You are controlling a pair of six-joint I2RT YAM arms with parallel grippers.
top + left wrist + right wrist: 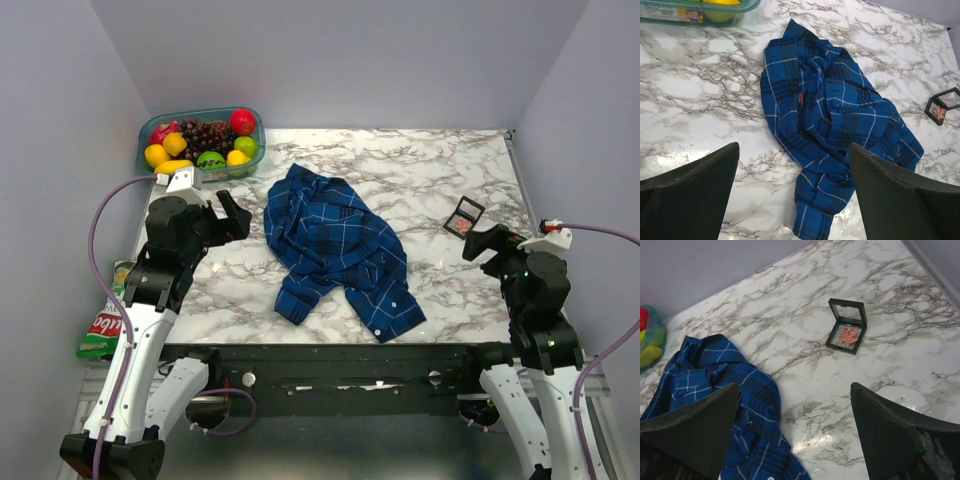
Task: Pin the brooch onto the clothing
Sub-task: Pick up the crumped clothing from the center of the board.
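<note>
The blue plaid shirt (335,250) lies crumpled in the middle of the marble table; it also shows in the left wrist view (835,120) and the right wrist view (715,390). The salmon-red brooch (848,336) lies inside a small open black case (847,326) to the right of the shirt; both show in the top view, the brooch (462,224) in the case (465,214). My left gripper (232,215) is open and empty, left of the shirt. My right gripper (480,243) is open and empty, just in front of the case.
A clear tub of fruit (202,140) stands at the back left corner. A snack bag (108,315) hangs off the table's left edge. Grey walls close in the table on three sides.
</note>
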